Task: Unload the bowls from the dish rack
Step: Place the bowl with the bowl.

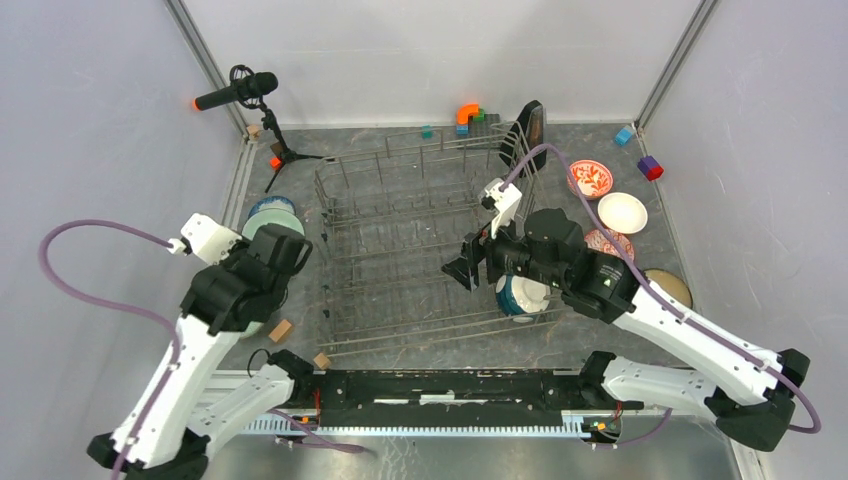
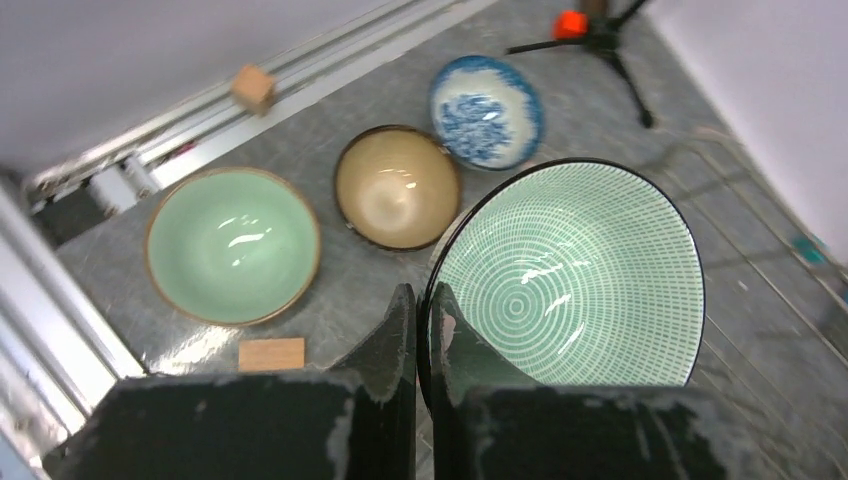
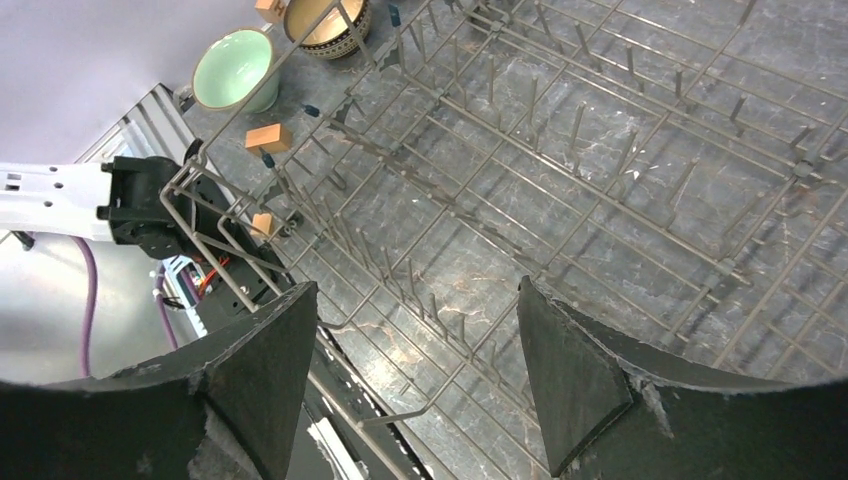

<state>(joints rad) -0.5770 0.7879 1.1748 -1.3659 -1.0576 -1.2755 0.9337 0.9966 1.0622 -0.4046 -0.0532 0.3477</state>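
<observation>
The dish rack [image 1: 400,170] stands mid-table, and the tines seen in the right wrist view of the dish rack [image 3: 560,180] hold no bowl. My right gripper [image 3: 415,290] hangs open above its right half, empty. Left of the rack, my left gripper [image 2: 423,300] is shut on the rim of a green striped bowl [image 2: 570,275]. Beneath it on the table sit a mint bowl [image 2: 233,245], a tan bowl [image 2: 397,187] and a blue-white bowl [image 2: 487,110]. A teal bowl [image 1: 522,295] lies under my right arm at the rack's right edge; I cannot tell whether it is inside.
Right of the rack are a red-floral bowl [image 1: 590,178], a white bowl [image 1: 622,212], a red-lattice bowl [image 1: 605,243] and a tan bowl [image 1: 672,288]. A microphone tripod [image 1: 280,150] stands back left. Wooden blocks [image 2: 271,353] and coloured blocks [image 1: 650,167] lie about.
</observation>
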